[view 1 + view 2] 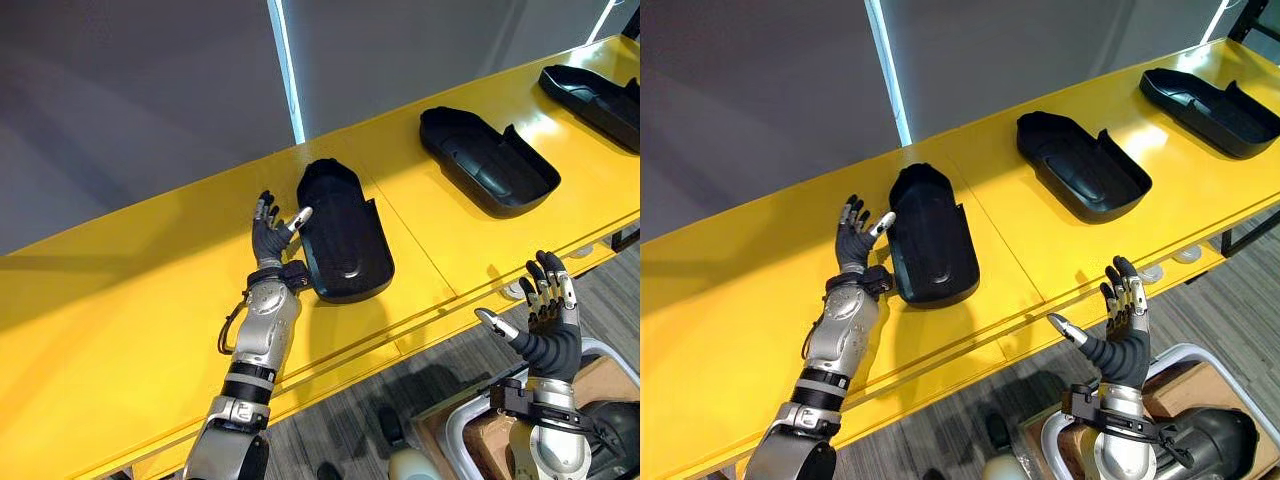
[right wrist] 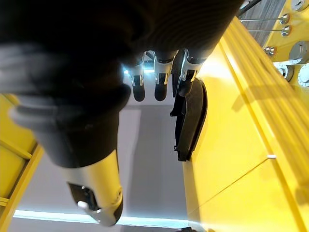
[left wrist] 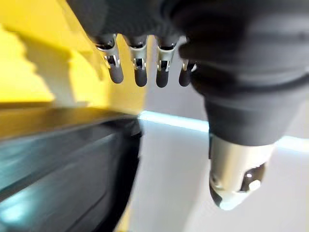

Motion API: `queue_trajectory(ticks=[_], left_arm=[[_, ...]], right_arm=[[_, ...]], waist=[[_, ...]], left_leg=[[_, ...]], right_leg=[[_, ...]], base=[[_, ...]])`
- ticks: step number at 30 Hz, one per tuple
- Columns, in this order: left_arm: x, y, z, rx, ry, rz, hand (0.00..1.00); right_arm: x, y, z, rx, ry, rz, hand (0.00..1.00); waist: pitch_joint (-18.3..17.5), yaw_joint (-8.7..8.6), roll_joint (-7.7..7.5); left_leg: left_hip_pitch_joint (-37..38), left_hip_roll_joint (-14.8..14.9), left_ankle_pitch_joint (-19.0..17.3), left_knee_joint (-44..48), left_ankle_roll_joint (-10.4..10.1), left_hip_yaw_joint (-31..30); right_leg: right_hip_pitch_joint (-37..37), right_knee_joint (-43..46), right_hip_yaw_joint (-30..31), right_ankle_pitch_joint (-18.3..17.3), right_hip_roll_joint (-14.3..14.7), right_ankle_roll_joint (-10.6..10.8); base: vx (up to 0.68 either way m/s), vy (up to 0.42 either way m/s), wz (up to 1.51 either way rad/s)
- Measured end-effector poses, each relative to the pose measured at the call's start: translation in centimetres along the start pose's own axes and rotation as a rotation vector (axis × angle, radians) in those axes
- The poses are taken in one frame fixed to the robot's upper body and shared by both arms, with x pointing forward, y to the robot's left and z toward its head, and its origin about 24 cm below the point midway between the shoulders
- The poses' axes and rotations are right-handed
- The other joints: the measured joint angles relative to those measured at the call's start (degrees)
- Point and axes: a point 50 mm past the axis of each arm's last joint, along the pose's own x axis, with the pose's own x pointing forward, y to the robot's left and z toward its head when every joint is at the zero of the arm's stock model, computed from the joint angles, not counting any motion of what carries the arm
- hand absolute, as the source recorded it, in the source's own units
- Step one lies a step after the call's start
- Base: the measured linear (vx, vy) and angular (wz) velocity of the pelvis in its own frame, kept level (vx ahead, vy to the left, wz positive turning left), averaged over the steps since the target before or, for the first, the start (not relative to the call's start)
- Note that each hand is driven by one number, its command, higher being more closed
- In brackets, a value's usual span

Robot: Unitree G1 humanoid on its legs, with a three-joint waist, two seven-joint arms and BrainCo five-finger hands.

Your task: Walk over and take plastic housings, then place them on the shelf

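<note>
Beside the nearest housing [image 1: 345, 240] my left hand [image 1: 268, 240] stands open; my right hand [image 1: 548, 320] hovers open off the table's [image 1: 120, 300] front edge.

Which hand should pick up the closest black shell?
The left hand, probably: it is open beside the nearest housing, thumb at its rim. The right hand hangs open off the front edge of the yellow table, touching nothing.

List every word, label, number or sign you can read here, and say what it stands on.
No readable text. The black plastic housings and the yellow surface show no print, label or number. The left hand and right hand show none either.
</note>
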Motion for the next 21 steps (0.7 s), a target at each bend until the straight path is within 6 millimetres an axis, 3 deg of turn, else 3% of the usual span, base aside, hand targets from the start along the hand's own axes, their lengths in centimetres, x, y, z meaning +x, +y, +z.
queue_trajectory(ticks=[6,15,16,21], left_arm=[[-0.8,1.7,1.5,0.017,-0.091,0.126,0.0],[-2.4,0.2,6.4,-0.092,-0.348,0.061,0.0],[-2.5,0.1,6.7,-0.096,-0.361,0.056,0.0],[-3.2,0.1,7.9,-0.009,-0.46,0.059,0.0]], right_arm=[[-0.2,0.5,-0.1,0.024,0.009,0.0,0.0],[0.2,1.4,0.0,0.038,-0.008,0.058,0.0],[0.3,1.6,0.1,0.031,-0.014,0.076,1.0],[0.3,4.1,0.3,0.054,-0.04,0.253,1.0]], waist=[[0.0,0.2,-0.09],[-0.8,0.78,-1.17],[-0.9,0.8,-1.3],[-2.1,1.42,-1.87]], left_leg=[[0.1,0.0,0.4,-0.3,0.0,-0.9],[0.4,0.1,0.4,-0.3,0.0,-1.1],[0.4,0.1,0.4,-0.3,0.0,-1.1],[0.7,0.1,0.5,-0.2,0.0,-1.8]], right_leg=[[0.3,0.0,-1.0,0.0,-0.1,0.0],[0.7,0.0,-1.3,0.0,-0.1,0.0],[0.8,0.0,-1.3,0.0,-0.1,0.0],[1.5,0.0,-1.8,0.0,-0.2,0.0]], base=[[-0.02,-0.029,0.08],[0.0,0.0,0.0],[0.0,0.0,0.0],[-0.01,-0.013,0.05]])
